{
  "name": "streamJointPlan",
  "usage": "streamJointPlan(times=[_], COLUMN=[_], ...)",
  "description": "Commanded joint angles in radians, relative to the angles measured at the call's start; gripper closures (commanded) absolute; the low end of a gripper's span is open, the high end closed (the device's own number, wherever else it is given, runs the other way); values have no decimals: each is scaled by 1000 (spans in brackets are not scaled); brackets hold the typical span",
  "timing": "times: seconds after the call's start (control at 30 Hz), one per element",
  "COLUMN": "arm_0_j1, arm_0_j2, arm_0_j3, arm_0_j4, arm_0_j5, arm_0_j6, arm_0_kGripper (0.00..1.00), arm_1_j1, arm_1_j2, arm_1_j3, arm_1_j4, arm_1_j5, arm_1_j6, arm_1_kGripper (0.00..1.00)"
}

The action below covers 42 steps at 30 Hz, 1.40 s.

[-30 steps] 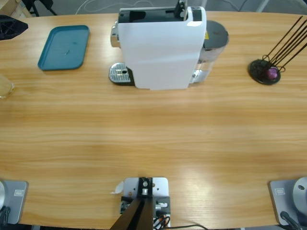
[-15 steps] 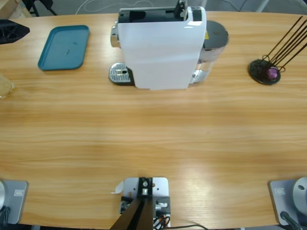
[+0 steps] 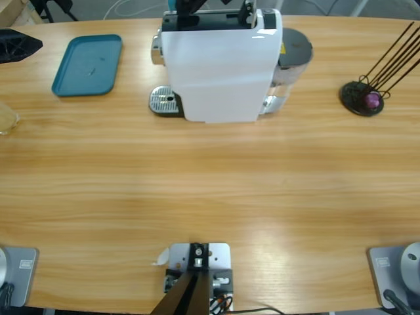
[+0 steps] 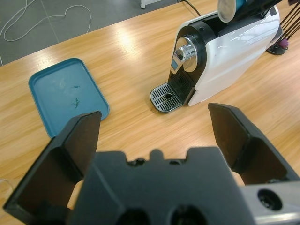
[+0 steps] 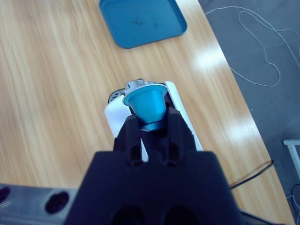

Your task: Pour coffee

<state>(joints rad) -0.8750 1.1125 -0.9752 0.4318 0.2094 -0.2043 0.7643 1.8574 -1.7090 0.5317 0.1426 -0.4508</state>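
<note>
Jaws of right gripper (image 5: 150, 123) clamped on blue capsule (image 5: 146, 104), newly arrived over coffee machine (image 3: 220, 65) top, ready for loading; left gripper (image 4: 154, 136) jaws wide, empty

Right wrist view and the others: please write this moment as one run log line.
right pincer: shut on small blue capsule, above white coffee machine | left pincer: open, empty | teal plastic tray: empty

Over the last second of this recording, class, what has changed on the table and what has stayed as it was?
The right gripper, shut on a blue capsule, has come into the high view over the top of the white coffee machine. The left gripper at the table's far left edge has edged further in, jaws open. The teal tray, the machine and the capsule stand have not moved.
</note>
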Motion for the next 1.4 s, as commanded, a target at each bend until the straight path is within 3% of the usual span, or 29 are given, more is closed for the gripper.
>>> streamJointPlan(times=[0.03,0.87,0.9,0.97,1.0,1.03,1.1,1.33,1.37,1.4], arm_0_j1=[10,28,28,28,28,28,28,28,28,28], arm_0_j2=[6,8,7,6,7,7,7,-3,-5,-8], arm_0_j3=[41,50,50,50,50,49,46,43,41,40], arm_0_j4=[15,13,13,13,13,13,13,13,13,13], arm_0_j5=[-10,-15,-15,-15,-15,-15,-15,-16,-16,-16], arm_0_j6=[2,2,2,2,2,2,2,0,0,0], arm_0_kGripper=[0,0,0,0,0,0,0,0,0,0], arm_1_j1=[-27,-31,-31,-25,-22,-20,-15,28,44,64], arm_1_j2=[63,77,73,60,53,44,22,-53,-63,-76], arm_1_j3=[54,83,83,83,82,81,73,32,19,4], arm_1_j4=[-16,-14,-5,1,1,1,0,19,36,57], arm_1_j5=[30,2,-2,-2,-4,-8,-27,-54,-54,-51], arm_1_j6=[-16,-12,-12,-12,-14,-17,-22,-22,-21,-19], arm_1_kGripper=[1000,1000,950,360,162,68,0,0,35,160])
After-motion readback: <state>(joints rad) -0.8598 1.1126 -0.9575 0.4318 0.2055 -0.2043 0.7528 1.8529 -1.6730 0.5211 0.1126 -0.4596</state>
